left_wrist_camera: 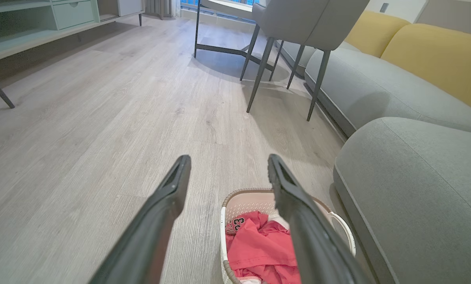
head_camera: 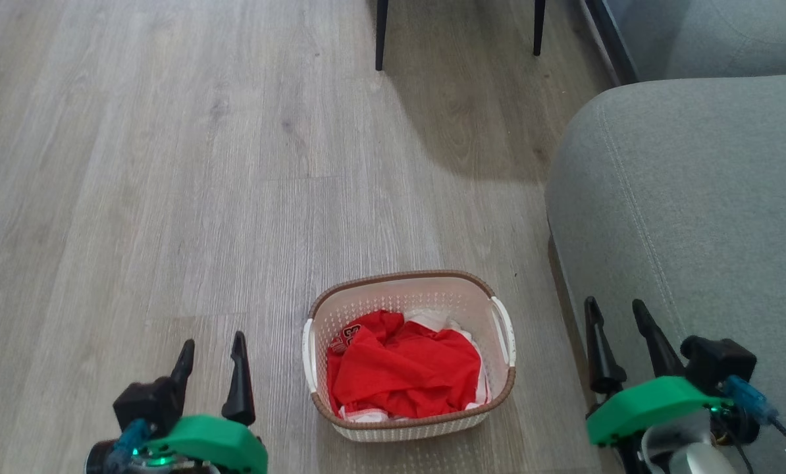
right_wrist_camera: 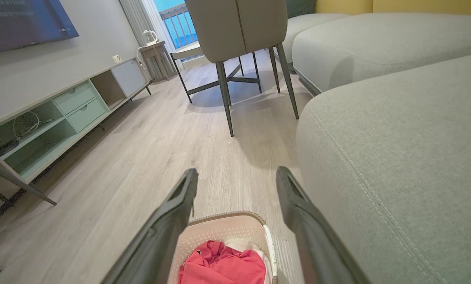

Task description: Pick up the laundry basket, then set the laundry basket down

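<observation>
Step in hand: reach for the pick-up. Best lower both arms together, take one white side handle each, and lift level.
Left gripper: fingers fully open, empty, left of the basket.
Laundry basket: on the floor between the grippers, beside the sofa.
Right gripper: fingers fully open, empty, touching nothing.

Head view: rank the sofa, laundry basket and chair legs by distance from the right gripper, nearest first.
1. Grey sofa, close beside the right gripper, on its right.
2. Laundry basket, on the floor to its left.
3. Chair legs, far ahead at the view's top.
</observation>
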Available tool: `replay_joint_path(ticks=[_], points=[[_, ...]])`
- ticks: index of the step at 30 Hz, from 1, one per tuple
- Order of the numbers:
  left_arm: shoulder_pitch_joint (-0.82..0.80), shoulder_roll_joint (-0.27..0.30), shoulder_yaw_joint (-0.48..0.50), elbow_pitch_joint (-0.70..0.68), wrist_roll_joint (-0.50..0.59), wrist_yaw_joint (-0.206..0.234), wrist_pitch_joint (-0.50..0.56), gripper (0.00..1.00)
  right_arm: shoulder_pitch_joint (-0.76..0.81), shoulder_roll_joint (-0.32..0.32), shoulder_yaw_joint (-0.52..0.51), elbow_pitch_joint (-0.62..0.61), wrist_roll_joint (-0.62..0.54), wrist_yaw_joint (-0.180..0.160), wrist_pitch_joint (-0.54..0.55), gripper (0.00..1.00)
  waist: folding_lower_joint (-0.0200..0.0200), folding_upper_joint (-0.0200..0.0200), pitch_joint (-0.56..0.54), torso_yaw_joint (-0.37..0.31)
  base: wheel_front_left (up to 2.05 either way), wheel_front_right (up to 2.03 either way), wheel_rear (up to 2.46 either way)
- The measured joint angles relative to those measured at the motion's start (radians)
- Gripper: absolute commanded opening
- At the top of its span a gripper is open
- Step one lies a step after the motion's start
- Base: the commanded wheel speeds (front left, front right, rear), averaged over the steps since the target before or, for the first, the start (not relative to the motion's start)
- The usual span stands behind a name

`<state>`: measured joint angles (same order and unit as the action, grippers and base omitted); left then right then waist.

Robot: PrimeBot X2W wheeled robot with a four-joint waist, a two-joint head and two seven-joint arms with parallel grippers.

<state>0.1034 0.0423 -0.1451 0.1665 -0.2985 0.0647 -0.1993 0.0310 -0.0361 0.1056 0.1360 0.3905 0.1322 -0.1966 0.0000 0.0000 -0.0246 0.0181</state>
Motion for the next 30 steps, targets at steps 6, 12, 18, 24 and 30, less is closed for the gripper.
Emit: replay_joint_path(ticks=[6, 12, 18, 24, 30], points=[[0.001, 0.0, -0.005, -0.001, 0.056, 0.007, -0.015, 1.0, 0.0, -0.001, 0.014, -0.017, -0.07, 0.0, -0.021, 1.0, 0.0, 0.0, 0.001, 0.001, 0.0, 0.0, 0.0], [0.004, 0.0, -0.01, -0.003, 0.109, 0.021, -0.032, 1.0, 0.0, -0.002, 0.026, -0.026, -0.14, 0.0, -0.037, 1.0, 0.0, 0.0, 0.003, 0.003, 0.0, 0.0, 0.0], [0.023, 0.001, -0.019, -0.011, 0.162, 0.033, -0.052, 1.0, 0.0, -0.003, 0.035, -0.037, -0.207, 0.0, -0.052, 1.0, 0.0, 0.0, 0.005, 0.004, 0.0, 0.0, 0.0], [0.024, 0.001, -0.021, -0.012, 0.165, 0.034, -0.052, 1.0, 0.0, -0.003, 0.037, -0.038, -0.212, 0.0, -0.052, 1.0, 0.0, 0.0, 0.008, 0.004, 0.0, 0.0, 0.0], [0.024, 0.002, -0.022, -0.012, 0.165, 0.034, -0.052, 1.0, 0.0, -0.003, 0.037, -0.037, -0.212, 0.0, -0.052, 1.0, 0.0, 0.0, 0.008, 0.004, 0.0, 0.0, 0.0]])
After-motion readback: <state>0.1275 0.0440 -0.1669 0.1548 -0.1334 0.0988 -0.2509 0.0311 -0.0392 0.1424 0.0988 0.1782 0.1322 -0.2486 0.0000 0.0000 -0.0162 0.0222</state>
